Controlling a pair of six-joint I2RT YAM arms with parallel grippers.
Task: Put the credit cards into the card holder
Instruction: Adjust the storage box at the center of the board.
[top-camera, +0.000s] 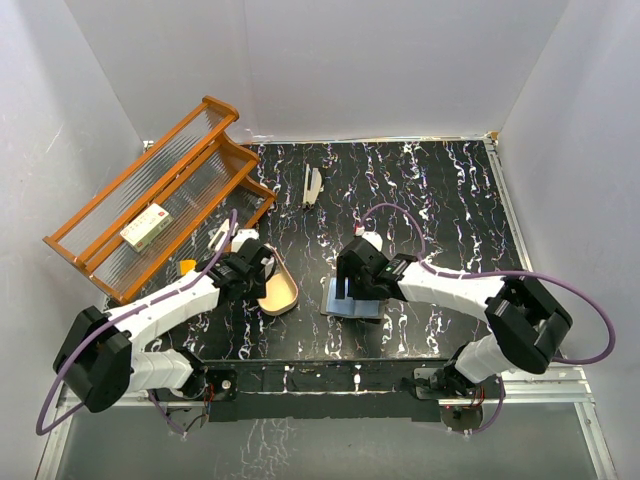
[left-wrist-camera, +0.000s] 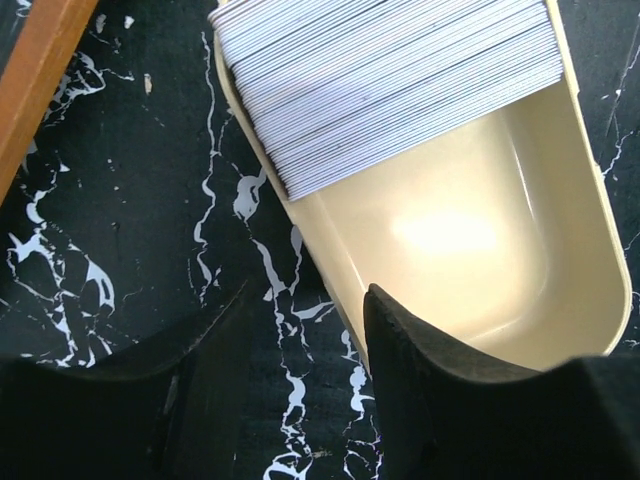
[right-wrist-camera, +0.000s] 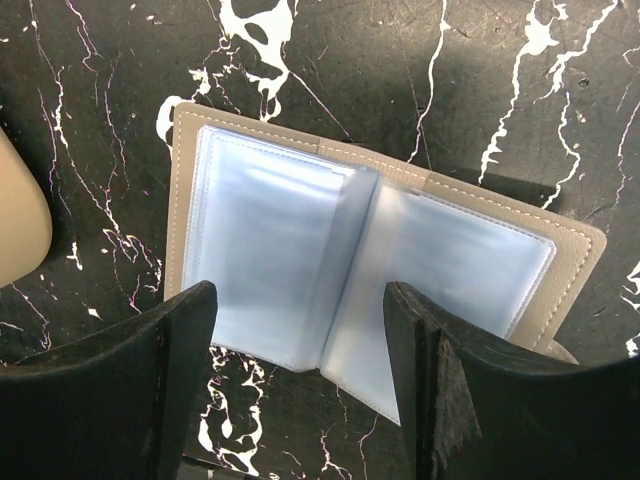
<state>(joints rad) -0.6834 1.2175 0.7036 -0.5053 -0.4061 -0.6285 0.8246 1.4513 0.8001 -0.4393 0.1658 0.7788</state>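
The credit cards (left-wrist-camera: 390, 90) are a fanned pale grey stack lying in the far end of a tan oval tray (left-wrist-camera: 560, 250). My left gripper (left-wrist-camera: 310, 300) is open and empty, low over the tray's near rim, with one finger over the rim and the other over the table. The card holder (right-wrist-camera: 300, 240) lies open flat on the table, its bluish sleeves facing up. My right gripper (right-wrist-camera: 300, 295) is open and empty, its fingers straddling the holder's near edge. In the top view the left gripper (top-camera: 250, 268) is at the tray (top-camera: 280, 295) and the right gripper (top-camera: 352, 285) is over the holder (top-camera: 355, 303).
An orange wooden rack (top-camera: 160, 200) stands at the back left with a white box with red marks (top-camera: 145, 226) on it. A small white object (top-camera: 312, 185) lies at the back middle. White walls enclose the black marbled table (top-camera: 440, 200).
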